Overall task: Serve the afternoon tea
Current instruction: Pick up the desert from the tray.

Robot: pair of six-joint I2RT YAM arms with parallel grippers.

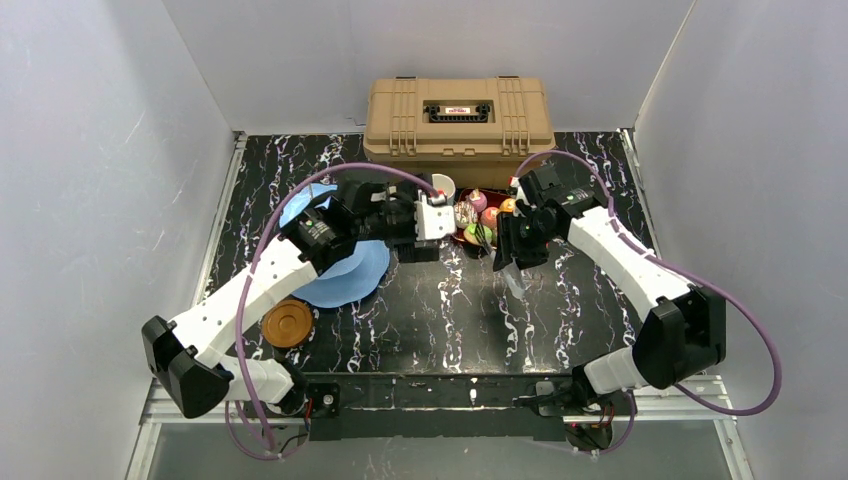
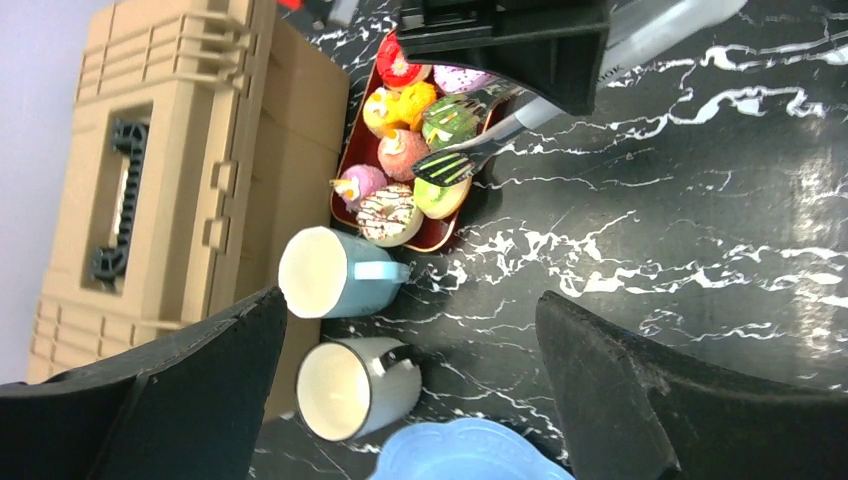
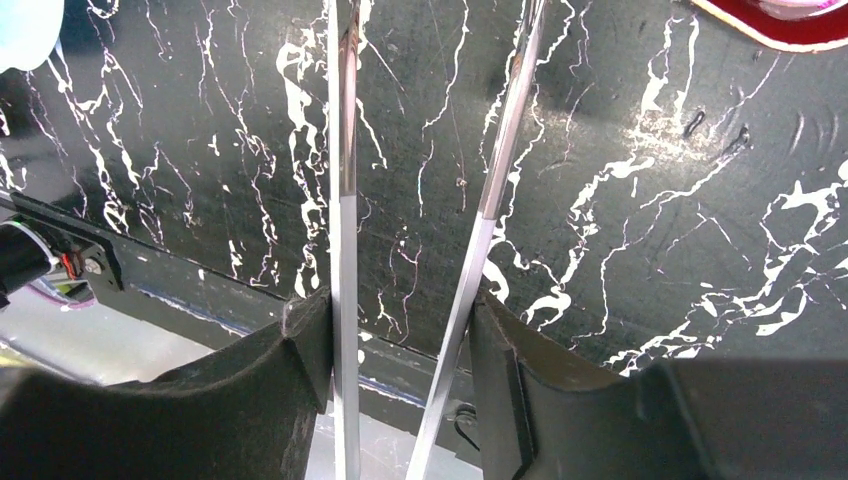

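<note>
Metal tongs (image 3: 343, 250) are held in the right pincer (image 3: 400, 320); left pincer (image 2: 408, 310) gapes wide, empty. Cakes (image 2: 400, 150) crowd the red tray (image 2: 437, 240), upper centre: serving seems barely begun.

Before the toolbox (image 1: 458, 118), 2 mugs (image 2: 335, 272) stand between the cake stand (image 2: 460, 452) and the tray (image 2: 436, 242).

The top external view looks steeply down from above and behind the arm bases. It covers the whole table (image 1: 450, 300), with the toolbox (image 1: 458, 118) at the far edge.

The left wrist view is rolled sideways, sits well above the surface and faces the toolbox and the tray (image 2: 350, 150).

The right wrist view is closest and looks along the tongs (image 3: 342, 250) towards the table's near edge.

All three views share the tray. The first two also share its toy cakes (image 2: 400, 150).
</note>
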